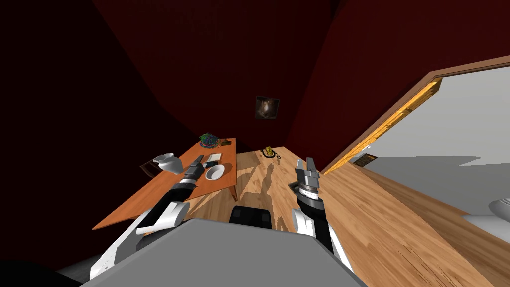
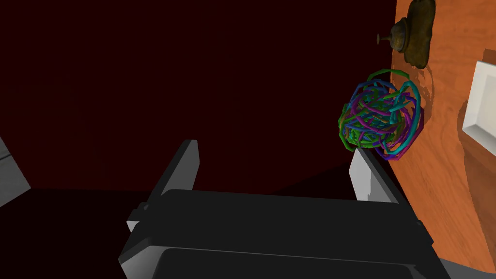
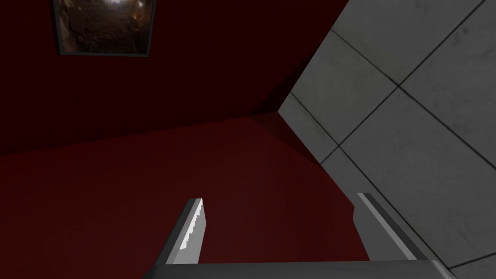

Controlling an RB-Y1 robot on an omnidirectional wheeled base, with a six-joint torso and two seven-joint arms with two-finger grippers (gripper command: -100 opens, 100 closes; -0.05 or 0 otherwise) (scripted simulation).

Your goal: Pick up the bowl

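Orange table [image 1: 149,197], seemingly shallow white bowl [image 1: 215,172]

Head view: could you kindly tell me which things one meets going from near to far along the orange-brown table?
white bowl → white flat tray → tangled multicoloured ball

The left forearm [image 1: 167,212] and right forearm [image 1: 310,221] wear white shells with black joints (a ribbed grey collar rings the right wrist). The left end effector [image 2: 274,147] and right end effector [image 3: 280,198] each bear two thin, light grey fingers [image 3: 191,232] on a dark box.
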